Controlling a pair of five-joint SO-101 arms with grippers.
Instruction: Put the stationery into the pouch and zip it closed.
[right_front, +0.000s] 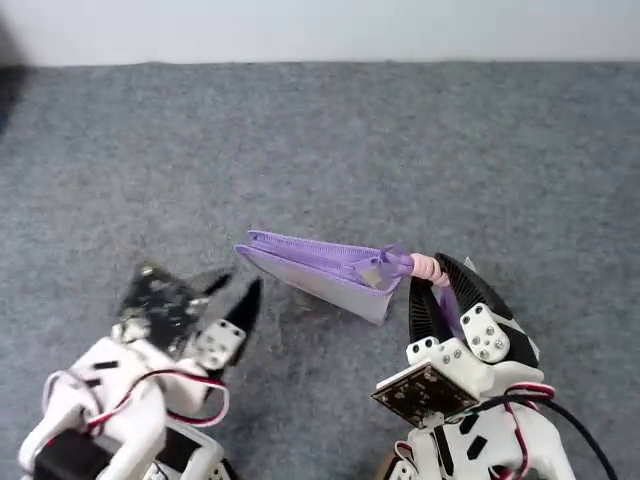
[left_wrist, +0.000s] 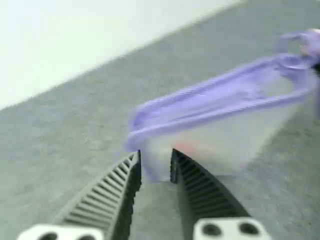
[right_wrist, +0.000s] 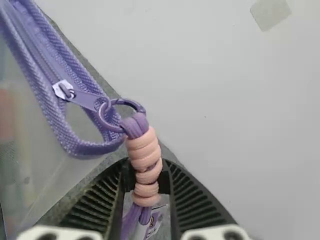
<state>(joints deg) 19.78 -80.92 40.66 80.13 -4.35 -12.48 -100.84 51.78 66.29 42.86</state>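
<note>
My right jaws are clamping together on the pink coiled cord pull (right_wrist: 142, 155) of the translucent plastic pouch with the purple zipper (right_front: 320, 270). The pouch is hanging zip-edge up above the grey felt table (right_front: 150, 150), between my two arms. My left jaws are hanging apart just beside its far corner. I'm judging it light, floppy and slippery, so I'm picking that corner seam as the hold for bracing the zip.

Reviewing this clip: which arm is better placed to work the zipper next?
Right. The right end effector is shut on the pink pull cord, which is ringed to the zipper slider. The left end effector is open by the opposite end of the pouch, probably better suited to bracing it.
</note>
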